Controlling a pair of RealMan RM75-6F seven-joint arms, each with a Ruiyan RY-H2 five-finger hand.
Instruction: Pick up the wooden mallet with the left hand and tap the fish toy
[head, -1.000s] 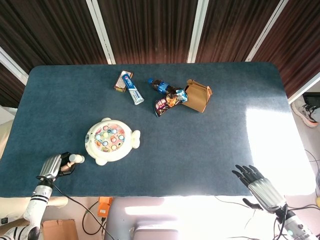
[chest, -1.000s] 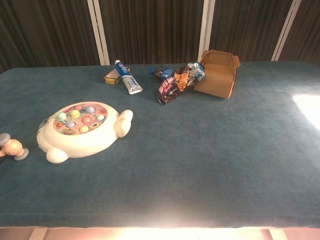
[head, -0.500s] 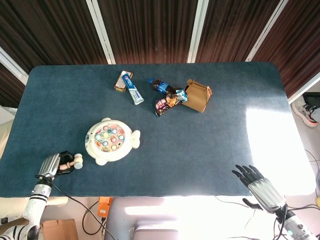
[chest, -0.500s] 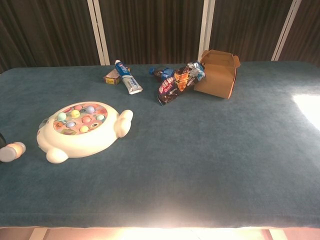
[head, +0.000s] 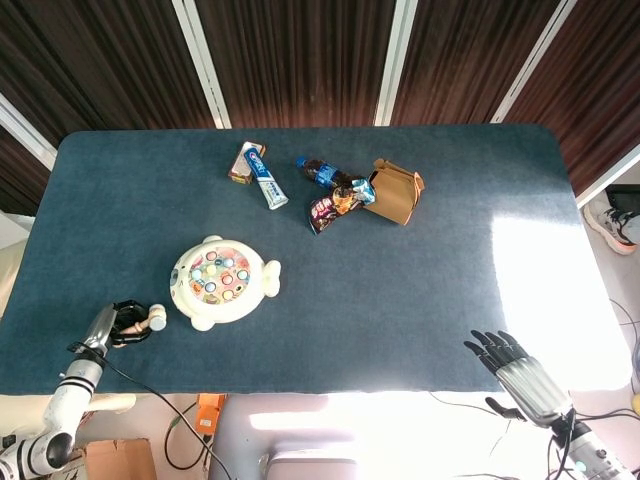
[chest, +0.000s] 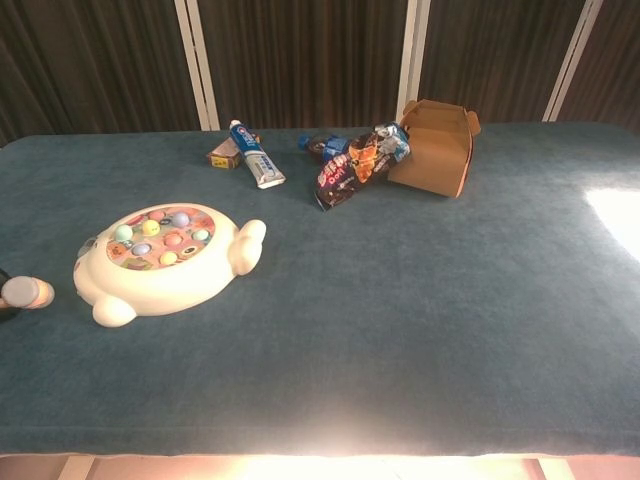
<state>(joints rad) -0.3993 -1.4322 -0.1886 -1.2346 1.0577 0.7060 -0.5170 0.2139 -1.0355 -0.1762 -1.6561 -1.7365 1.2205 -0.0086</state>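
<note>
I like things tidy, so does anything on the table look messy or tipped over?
Yes, a bit. The brown cardboard box lies tipped on its side at the far part of the table, with a crumpled snack bag and a small bottle jumbled against it. The fish toy sits flat and looks fine.

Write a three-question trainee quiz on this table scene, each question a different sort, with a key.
1. True or false: the left robot hand holds the wooden mallet.
2. Which is nearest the fish toy? A) toothpaste tube B) mallet C) brown box
3. Fill in: the right robot hand holds ____.

Key: 1 true; 2 B; 3 nothing.
</note>
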